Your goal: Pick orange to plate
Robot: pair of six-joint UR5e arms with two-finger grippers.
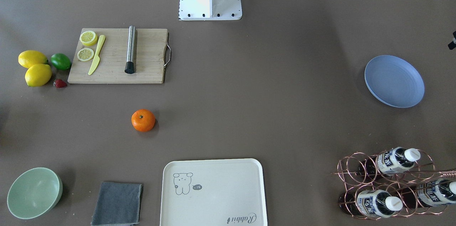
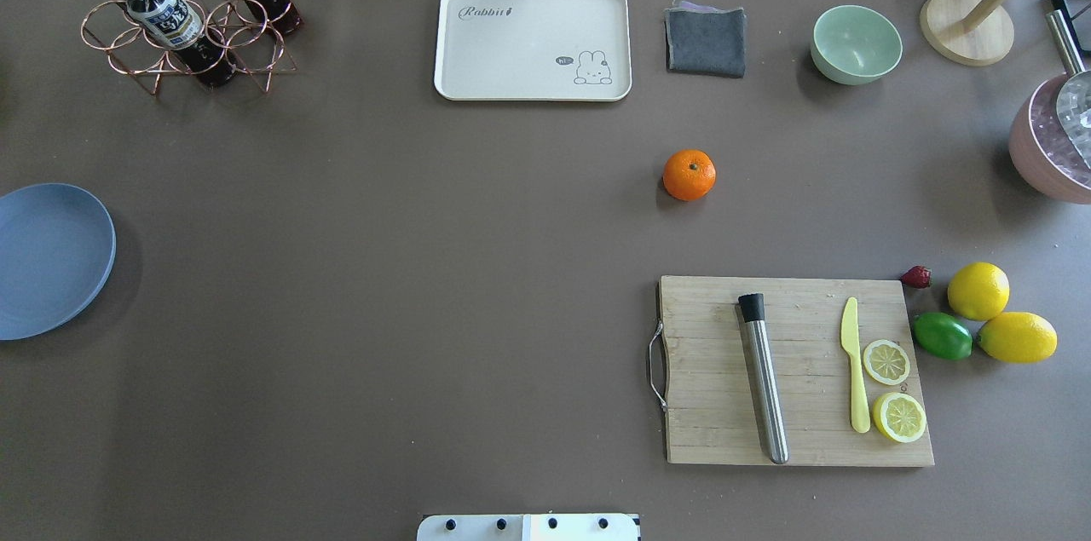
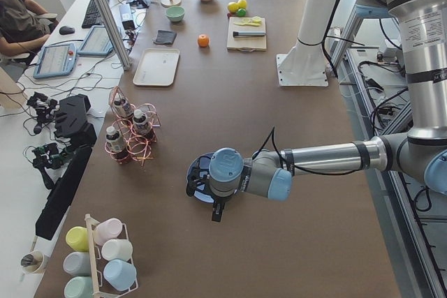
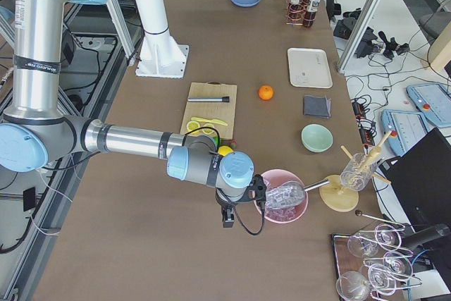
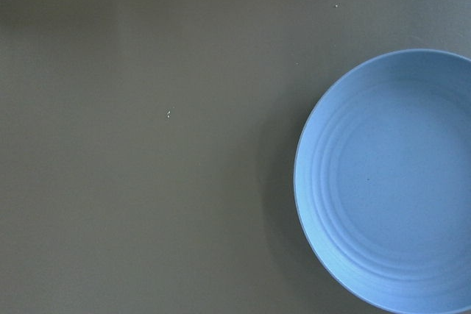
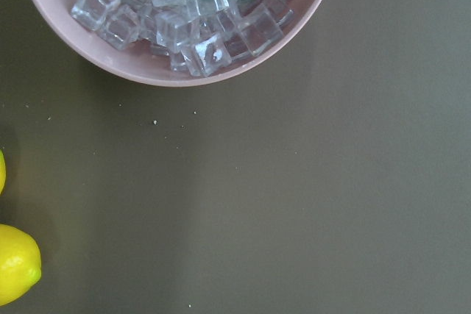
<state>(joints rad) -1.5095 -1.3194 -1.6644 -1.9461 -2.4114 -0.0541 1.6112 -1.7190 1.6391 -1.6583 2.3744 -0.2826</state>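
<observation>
The orange (image 1: 143,120) (image 2: 689,175) lies alone on the brown table, between the cutting board and the cream tray. The periwinkle plate (image 1: 394,81) (image 2: 51,260) sits far off at the robot's left end of the table, with nothing on it. My left gripper (image 3: 218,213) hangs over the plate's edge, and the plate (image 5: 390,182) fills the right side of the left wrist view. My right gripper (image 4: 227,218) hangs beside a pink bowl of ice, far from the orange (image 4: 265,92). Both grippers show only in the side views, so I cannot tell whether they are open or shut.
A wooden cutting board (image 2: 797,371) carries a steel muddler, a yellow knife and lemon slices. Two lemons (image 2: 978,290), a lime (image 2: 943,336) and a strawberry lie beside it. Also on the table: cream tray (image 2: 533,43), grey cloth (image 2: 706,40), green bowl (image 2: 856,44), bottle rack (image 2: 183,13), pink ice bowl (image 6: 176,20).
</observation>
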